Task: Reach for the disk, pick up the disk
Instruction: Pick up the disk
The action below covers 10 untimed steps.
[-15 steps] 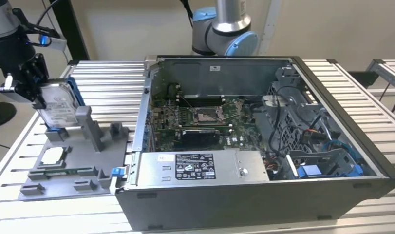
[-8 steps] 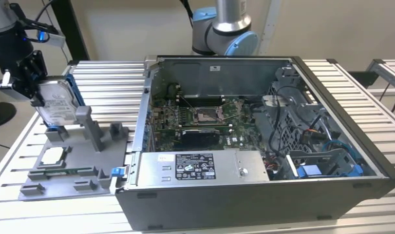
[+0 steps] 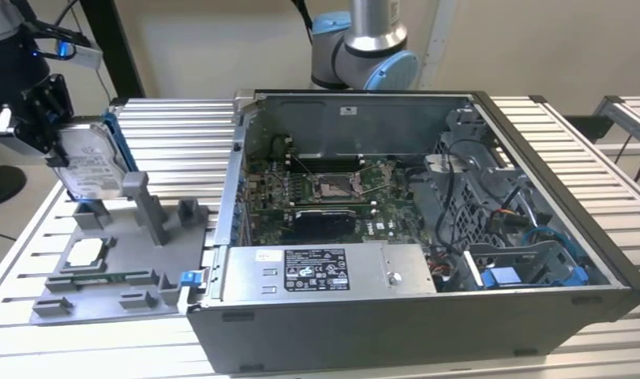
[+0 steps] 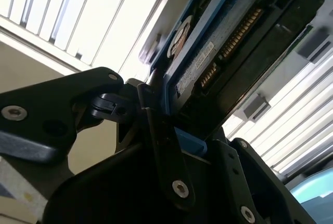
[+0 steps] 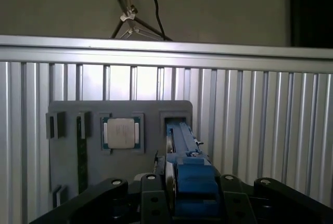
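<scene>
One disk (image 3: 93,166) stands on edge at the exterior view's left, clamped in the tool (image 3: 58,150) — over the grey holder (image 3: 120,260) on the ribbed metal tabletop (image 3: 172,126). Right of it lies the open computer case (image 3: 404,237), with a pale wall (image 3: 215,47) behind. In the first wrist view the tool's fingers (image 5: 151,198) are closed on the disk's blue bracket (image 5: 192,182).

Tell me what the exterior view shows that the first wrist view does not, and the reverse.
The exterior view adds the open case and the labelled face of the disk. The first wrist view adds the hanging cables and the disk seen edge-on. Both show the gripper shut on the disk, the chip and the grey tray.
</scene>
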### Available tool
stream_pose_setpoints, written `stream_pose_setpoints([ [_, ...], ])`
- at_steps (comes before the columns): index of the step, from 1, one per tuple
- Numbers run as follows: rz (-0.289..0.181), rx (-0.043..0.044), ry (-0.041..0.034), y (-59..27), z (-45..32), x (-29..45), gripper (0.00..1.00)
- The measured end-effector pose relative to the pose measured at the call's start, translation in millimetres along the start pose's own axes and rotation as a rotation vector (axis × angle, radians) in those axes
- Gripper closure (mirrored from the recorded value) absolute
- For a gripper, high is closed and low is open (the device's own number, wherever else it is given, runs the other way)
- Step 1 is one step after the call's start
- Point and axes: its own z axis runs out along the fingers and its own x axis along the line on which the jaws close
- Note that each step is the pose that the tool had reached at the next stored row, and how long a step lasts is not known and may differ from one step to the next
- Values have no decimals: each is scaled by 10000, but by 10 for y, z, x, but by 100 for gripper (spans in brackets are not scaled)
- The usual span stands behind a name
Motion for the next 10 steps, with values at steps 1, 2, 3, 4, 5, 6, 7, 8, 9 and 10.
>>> stream_pose_setpoints([
  [1,0,0,0,0,-14,-1,100],
  [2,0,1,0,0,-27,-1,100],
  [3,-1,0,0,1,-40,-2,100],
  [4,0,0,0,1,-53,-3,100],
  [5,0,0,0,1,-67,-4,100],
  [6,0,0,0,2,-82,-4,100],
  [7,-1,1,0,2,-94,-5,100],
  [8,0,1,0,2,-108,-6,100],
  [9,0,0,0,2,-121,-6,100],
  [10,0,0,0,3,-135,-7,100],
])
